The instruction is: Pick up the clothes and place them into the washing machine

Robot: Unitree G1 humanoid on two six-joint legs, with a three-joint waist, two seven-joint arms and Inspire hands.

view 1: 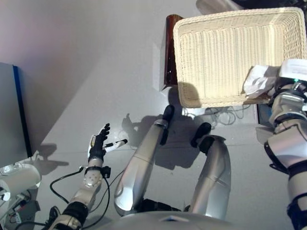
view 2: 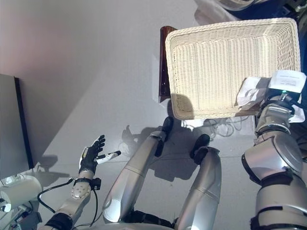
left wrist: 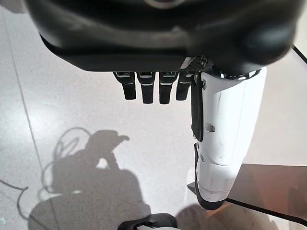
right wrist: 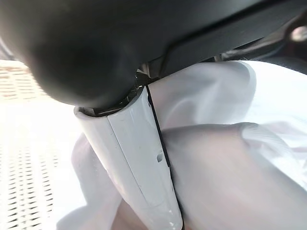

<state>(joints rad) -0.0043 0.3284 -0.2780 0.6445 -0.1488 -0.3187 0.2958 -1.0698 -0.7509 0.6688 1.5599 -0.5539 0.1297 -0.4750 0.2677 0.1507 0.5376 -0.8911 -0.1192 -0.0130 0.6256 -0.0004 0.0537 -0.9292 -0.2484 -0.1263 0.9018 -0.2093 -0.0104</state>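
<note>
A large cream wicker basket (view 1: 177, 57) lies ahead on the right. A bunched white cloth (view 1: 258, 81) sits at its near right corner, over the rim. My right hand (right wrist: 139, 163) is there, its white-covered thumb pressed into the cloth (right wrist: 225, 158), which folds around it; the other fingers are hidden. My left hand (view 1: 98, 143) hovers over the bare grey floor at the lower left, far from the basket. It is empty, with its fingers (left wrist: 144, 91) straight and its thumb spread.
A dark brown panel (view 1: 170, 48) stands against the basket's left side. A grey cabinet with a blue edge (view 1: 12, 115) fills the left border. Thin cables (view 1: 225, 115) lie on the floor just under the basket's near rim.
</note>
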